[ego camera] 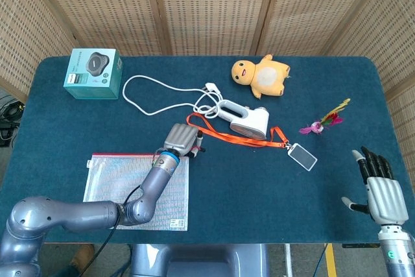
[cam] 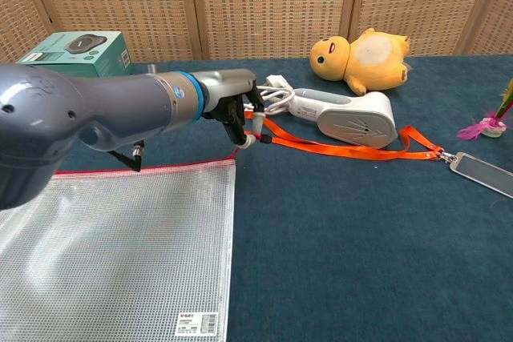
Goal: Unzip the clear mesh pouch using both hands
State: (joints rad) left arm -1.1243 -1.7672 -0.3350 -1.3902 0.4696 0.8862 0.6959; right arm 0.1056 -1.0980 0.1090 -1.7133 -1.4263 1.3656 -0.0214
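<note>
My left hand (cam: 237, 110) pinches the red zipper pull (cam: 237, 150) at the pouch's (ego camera: 139, 189) top right corner; the pouch lies at 7 o'clock, that corner raised. My right hand (ego camera: 379, 189) hangs open, fingers spread, at 4 o'clock, well apart.

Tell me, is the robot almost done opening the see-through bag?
Not yet. The left hand pinches the small red pull at the pouch's corner, so the grip looks done. The clear mesh pouch lies on the table with its top right corner raised, and its red zipper looks closed along the top edge. The right hand hovers open far off, touching nothing. Steadying the pouch and sliding the zipper are left.
</note>
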